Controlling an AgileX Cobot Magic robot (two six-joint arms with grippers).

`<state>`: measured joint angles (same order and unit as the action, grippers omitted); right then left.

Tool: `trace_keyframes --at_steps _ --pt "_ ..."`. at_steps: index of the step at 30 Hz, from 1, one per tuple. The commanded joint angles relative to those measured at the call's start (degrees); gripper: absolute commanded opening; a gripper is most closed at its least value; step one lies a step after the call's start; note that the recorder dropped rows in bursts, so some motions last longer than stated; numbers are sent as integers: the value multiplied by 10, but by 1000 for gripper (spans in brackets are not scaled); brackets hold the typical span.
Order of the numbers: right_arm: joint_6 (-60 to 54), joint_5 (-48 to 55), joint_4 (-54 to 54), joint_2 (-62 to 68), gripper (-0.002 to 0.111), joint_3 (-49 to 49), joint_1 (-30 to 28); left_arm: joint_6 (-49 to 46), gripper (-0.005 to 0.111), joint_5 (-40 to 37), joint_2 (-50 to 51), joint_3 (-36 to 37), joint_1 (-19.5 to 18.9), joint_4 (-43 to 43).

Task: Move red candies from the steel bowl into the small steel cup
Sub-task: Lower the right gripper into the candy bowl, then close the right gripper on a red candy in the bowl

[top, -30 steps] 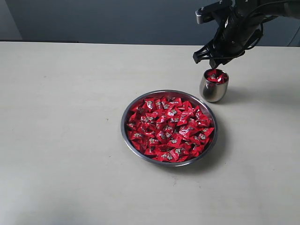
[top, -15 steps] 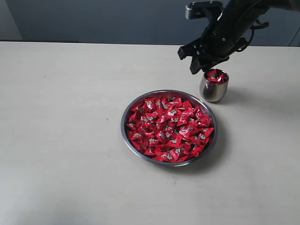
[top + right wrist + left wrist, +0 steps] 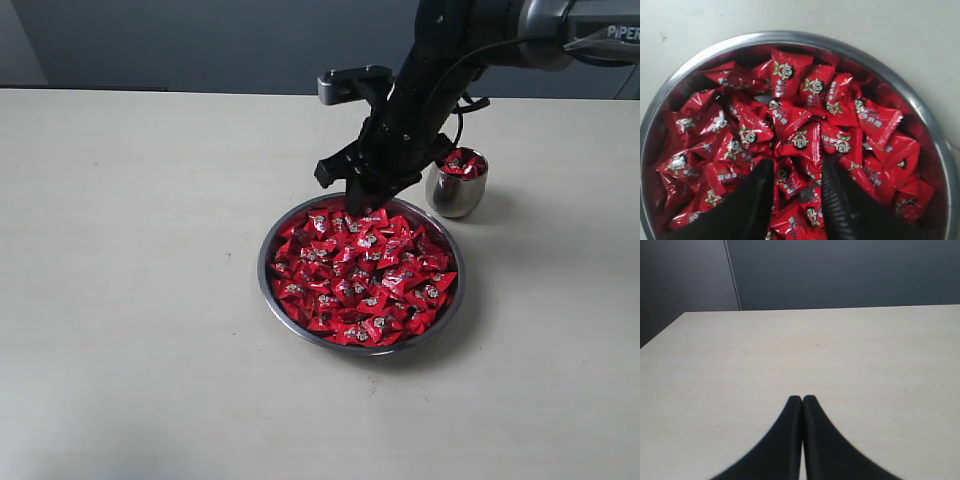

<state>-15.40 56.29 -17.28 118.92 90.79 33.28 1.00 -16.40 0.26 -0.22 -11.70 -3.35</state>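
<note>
The steel bowl (image 3: 277,235) sits mid-table, heaped with red candies (image 3: 362,278). The small steel cup (image 3: 455,190) stands just behind its right side with a few red candies (image 3: 462,163) showing at the top. My right gripper (image 3: 358,196) hangs open over the bowl's far rim, apart from the cup. In the right wrist view the right gripper (image 3: 797,167) has its two black fingers spread above the candies (image 3: 800,137) inside the bowl (image 3: 790,37), nothing pinched between them. The left gripper (image 3: 802,399) is shut over bare table, holding nothing.
The pale table (image 3: 130,250) stretches wide to the left and front of the bowl. A dark wall (image 3: 200,40) runs behind the table's far edge. The right arm (image 3: 440,60) reaches in from the upper right, passing just left of the cup.
My right gripper has swung left and down from above the cup to the bowl's far rim. Its fingers stayed open. Cup, bowl and left gripper have not moved.
</note>
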Motion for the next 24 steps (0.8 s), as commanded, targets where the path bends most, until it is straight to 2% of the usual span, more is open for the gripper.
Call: trace_keyframes --at_steps 1,24 --pt "-4 11 -38 10 32 3 0 1 0 1 -3 2 4 -3" --pt "-7 49 -64 50 32 3 7 1 0 1 -3 2 4 -3"
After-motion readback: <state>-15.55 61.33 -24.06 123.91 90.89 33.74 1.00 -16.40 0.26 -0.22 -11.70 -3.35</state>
